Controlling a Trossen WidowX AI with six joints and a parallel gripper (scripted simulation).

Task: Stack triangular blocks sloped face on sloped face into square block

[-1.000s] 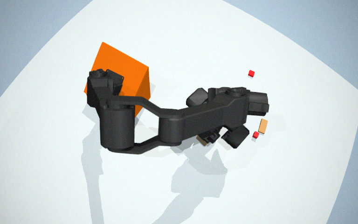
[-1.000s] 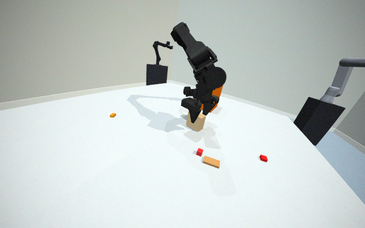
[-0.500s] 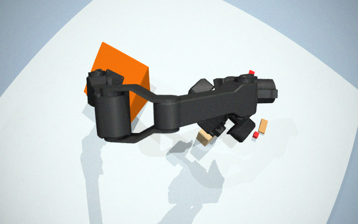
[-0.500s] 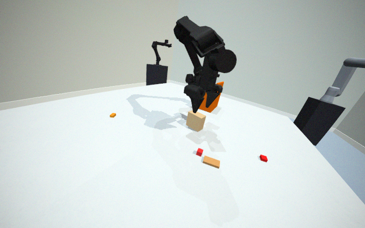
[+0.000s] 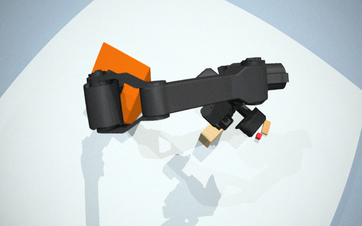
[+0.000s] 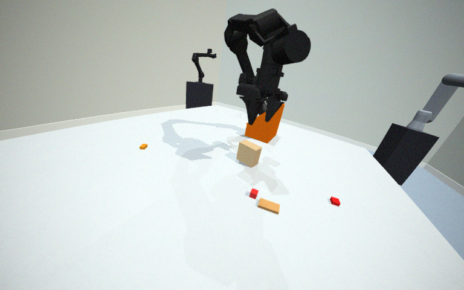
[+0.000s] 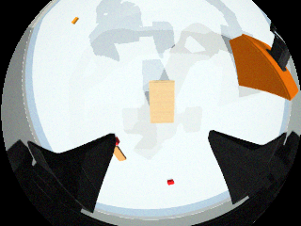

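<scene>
My jaws gape wide, gripping nothing. They hang above the tan block, my arm folded overhead.

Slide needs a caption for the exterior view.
Open gripper raised above the tan square block, orange box behind.
</scene>
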